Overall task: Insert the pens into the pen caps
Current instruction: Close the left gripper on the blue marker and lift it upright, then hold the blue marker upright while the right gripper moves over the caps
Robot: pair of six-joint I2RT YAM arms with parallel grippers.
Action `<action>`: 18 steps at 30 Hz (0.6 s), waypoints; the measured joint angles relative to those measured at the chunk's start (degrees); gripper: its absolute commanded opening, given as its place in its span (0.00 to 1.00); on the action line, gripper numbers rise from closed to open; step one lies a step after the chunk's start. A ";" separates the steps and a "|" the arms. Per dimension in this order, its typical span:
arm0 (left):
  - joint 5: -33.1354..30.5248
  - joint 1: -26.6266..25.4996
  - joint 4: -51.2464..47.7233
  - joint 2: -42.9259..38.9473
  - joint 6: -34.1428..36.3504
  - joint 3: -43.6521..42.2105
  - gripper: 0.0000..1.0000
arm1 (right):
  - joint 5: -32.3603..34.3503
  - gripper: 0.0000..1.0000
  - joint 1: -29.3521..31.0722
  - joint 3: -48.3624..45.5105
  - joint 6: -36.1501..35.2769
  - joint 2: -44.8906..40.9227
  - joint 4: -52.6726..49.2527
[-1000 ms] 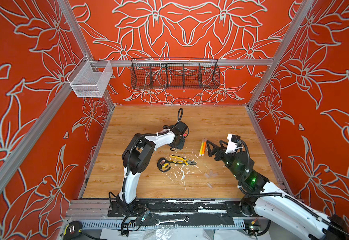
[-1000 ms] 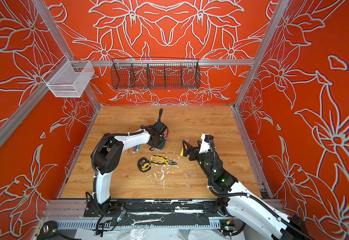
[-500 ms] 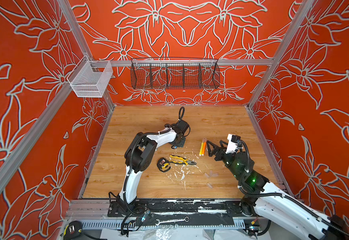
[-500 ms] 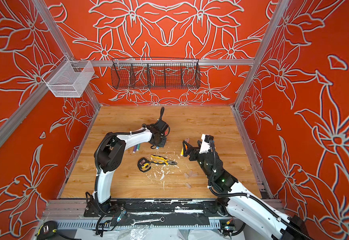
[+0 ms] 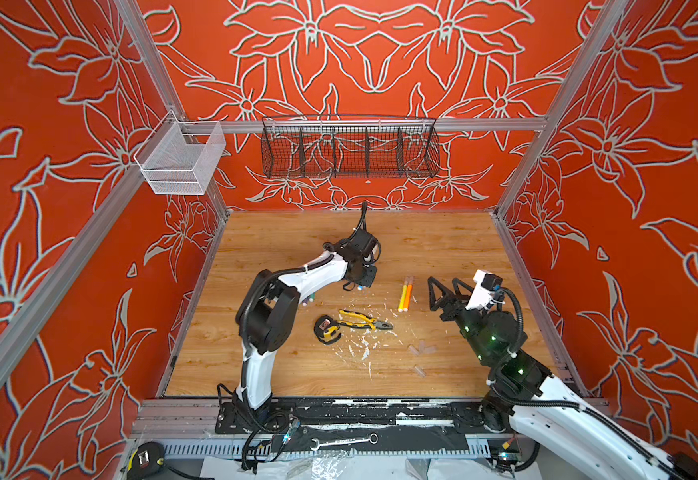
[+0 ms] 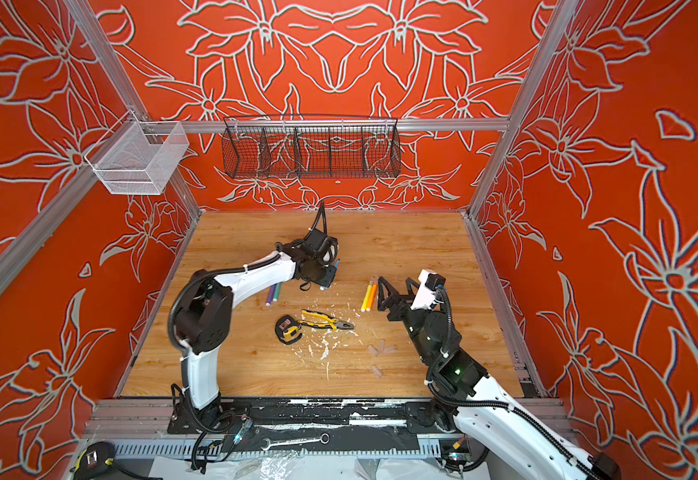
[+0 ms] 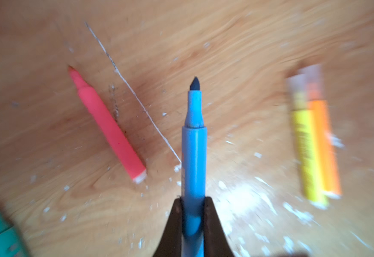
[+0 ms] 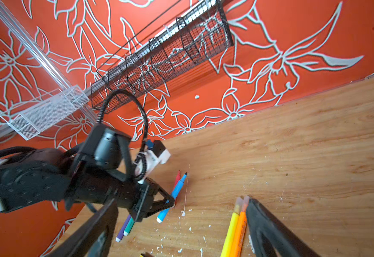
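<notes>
The left gripper is clamped on the blue pen behind its middle, bare tip pointing straight ahead, while the loose clear caps lie toward its five o'clock in a top view, nearer the wide-open, empty right gripper.

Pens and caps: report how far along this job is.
Done: yellow pen and orange pen look capped. In hand: left gripper shut on bare-tipped blue pen; right gripper open, empty. Left: pink pen uncapped, green pen and purple pen likely too; loose caps lie on the table.
</notes>
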 measured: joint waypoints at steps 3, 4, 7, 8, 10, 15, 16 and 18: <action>2.64 -1.01 6.82 -13.46 0.68 -8.66 0.00 | 0.04 0.86 0.00 -0.04 -0.11 0.17 0.37; 3.69 -1.31 9.14 -17.75 1.03 -11.34 0.00 | -0.22 0.85 0.00 -0.02 -0.09 0.98 0.50; 5.70 -2.21 19.96 -28.37 2.91 -21.44 0.00 | -3.32 0.82 0.00 1.64 0.13 6.27 0.90; 6.25 -2.40 22.77 -30.67 3.65 -24.41 0.00 | -4.83 0.80 0.00 2.82 0.17 8.35 0.90; 7.52 -2.56 27.87 -33.44 5.14 -29.51 0.00 | -8.94 0.70 0.00 5.84 0.42 13.31 1.79; 9.22 -2.82 36.46 -34.82 7.87 -38.25 0.00 | -20.57 0.69 1.09 8.48 2.32 21.92 11.54; 9.33 -2.86 37.27 -34.84 8.26 -38.86 0.00 | -21.51 0.68 1.36 8.48 2.51 22.69 12.85; 9.49 -2.91 38.95 -35.17 9.09 -39.67 0.00 | -23.52 0.66 1.86 8.50 2.91 23.98 15.32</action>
